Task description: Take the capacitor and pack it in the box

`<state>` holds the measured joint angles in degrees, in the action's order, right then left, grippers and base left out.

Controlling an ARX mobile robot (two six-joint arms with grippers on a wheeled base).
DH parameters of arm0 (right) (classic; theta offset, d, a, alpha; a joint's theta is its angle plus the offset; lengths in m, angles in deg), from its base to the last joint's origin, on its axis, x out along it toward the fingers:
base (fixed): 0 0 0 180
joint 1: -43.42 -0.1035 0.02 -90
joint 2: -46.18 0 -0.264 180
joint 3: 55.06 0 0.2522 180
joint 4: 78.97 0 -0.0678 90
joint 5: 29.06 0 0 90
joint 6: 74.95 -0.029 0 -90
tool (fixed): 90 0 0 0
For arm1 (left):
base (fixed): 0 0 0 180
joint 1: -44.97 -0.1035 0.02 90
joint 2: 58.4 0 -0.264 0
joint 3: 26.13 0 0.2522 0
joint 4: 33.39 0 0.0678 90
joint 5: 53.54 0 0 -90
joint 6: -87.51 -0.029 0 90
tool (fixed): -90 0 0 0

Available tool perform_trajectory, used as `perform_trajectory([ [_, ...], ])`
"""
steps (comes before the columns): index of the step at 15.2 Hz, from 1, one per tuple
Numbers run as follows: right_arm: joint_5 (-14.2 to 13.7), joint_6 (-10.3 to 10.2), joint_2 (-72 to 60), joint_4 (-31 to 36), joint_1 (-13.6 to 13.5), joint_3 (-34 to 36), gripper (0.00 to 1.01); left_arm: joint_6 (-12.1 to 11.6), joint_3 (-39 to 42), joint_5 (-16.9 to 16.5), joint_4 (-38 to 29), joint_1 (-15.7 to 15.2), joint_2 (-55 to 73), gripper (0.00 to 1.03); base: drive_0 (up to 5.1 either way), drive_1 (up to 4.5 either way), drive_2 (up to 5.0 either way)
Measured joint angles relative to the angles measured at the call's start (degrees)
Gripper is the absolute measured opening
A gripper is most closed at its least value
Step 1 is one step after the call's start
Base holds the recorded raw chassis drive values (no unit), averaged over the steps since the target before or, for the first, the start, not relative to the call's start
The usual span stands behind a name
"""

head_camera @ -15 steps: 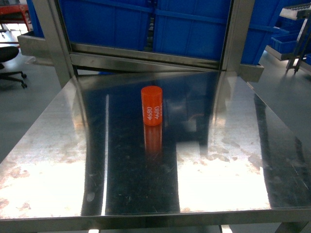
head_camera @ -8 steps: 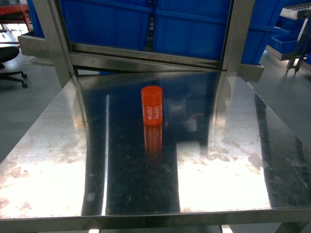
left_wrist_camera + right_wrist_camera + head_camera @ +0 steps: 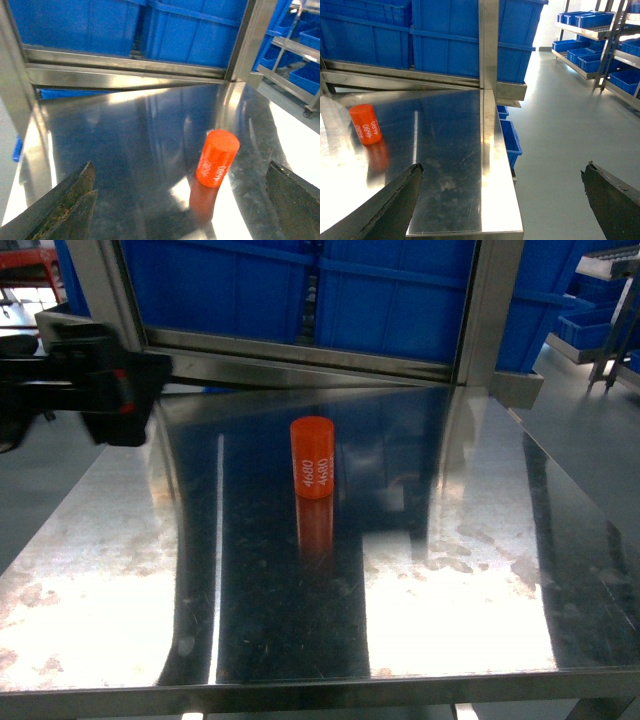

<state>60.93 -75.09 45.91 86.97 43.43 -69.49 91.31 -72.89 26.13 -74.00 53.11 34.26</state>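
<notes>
The capacitor (image 3: 312,457), an orange-red cylinder printed "4680", stands upright near the middle of the steel table (image 3: 480,540). My left gripper (image 3: 150,380) shows as a blurred black shape at the far left, above the table's back left corner and well apart from the capacitor. In the left wrist view the capacitor (image 3: 217,158) stands ahead, right of centre, and the left gripper (image 3: 180,200) is open and holds nothing. My right gripper (image 3: 502,200) is open over the table's right edge, with the capacitor (image 3: 365,124) far to its left. The box is out of view.
Large blue bins (image 3: 400,300) sit behind a steel frame with upright posts (image 3: 490,310) at the table's back edge. A smaller blue bin (image 3: 510,140) sits below the table's right side. Shelves of blue bins (image 3: 590,30) stand across the grey floor to the right.
My left gripper has come into the head view from the left, where it was absent before. The capacitor has not moved.
</notes>
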Motion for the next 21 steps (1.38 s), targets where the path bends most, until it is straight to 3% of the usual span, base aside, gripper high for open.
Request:
perform_trajectory([
  [2, 0.0, 0.0, 0.0, 0.0, 0.0, 0.0, 0.98, 0.37, -9.01, 1.79, 0.46, 5.29, 8.07, 0.98, 0.0, 0.0, 0.0],
  [5, 0.0, 0.0, 0.0, 0.02, 0.0, 0.0, 0.98, 0.35, -18.29, 2.99, 2.91, 9.77, 17.59, 0.98, 0.0, 0.0, 0.0],
  [10, 0.0, 0.0, 0.0, 0.0, 0.0, 0.0, 0.98, 0.26, -28.79, 4.17, 5.92, 11.58, 27.21, 0.98, 0.0, 0.0, 0.0],
  [13, 0.0, 0.0, 0.0, 0.0, 0.0, 0.0, 0.98, 0.28, -44.09, 7.26, 13.07, 12.46, 44.04, 0.98, 0.0, 0.0, 0.0],
  [16, 0.0, 0.0, 0.0, 0.02, 0.0, 0.0, 0.98, 0.31, -45.66, 7.8, 14.47, 12.46, 44.92, 0.76, 0.0, 0.0, 0.0],
  [20, 0.0, 0.0, 0.0, 0.0, 0.0, 0.0, 0.98, 0.33, -45.66, 7.74, 14.8, 12.46, 44.92, 0.64, 0.0, 0.0, 0.0],
  [21, 0.0, 0.0, 0.0, 0.0, 0.0, 0.0, 0.98, 0.33, -45.62, 7.58, 14.88, 12.46, 44.92, 0.56, 0.0, 0.0, 0.0],
])
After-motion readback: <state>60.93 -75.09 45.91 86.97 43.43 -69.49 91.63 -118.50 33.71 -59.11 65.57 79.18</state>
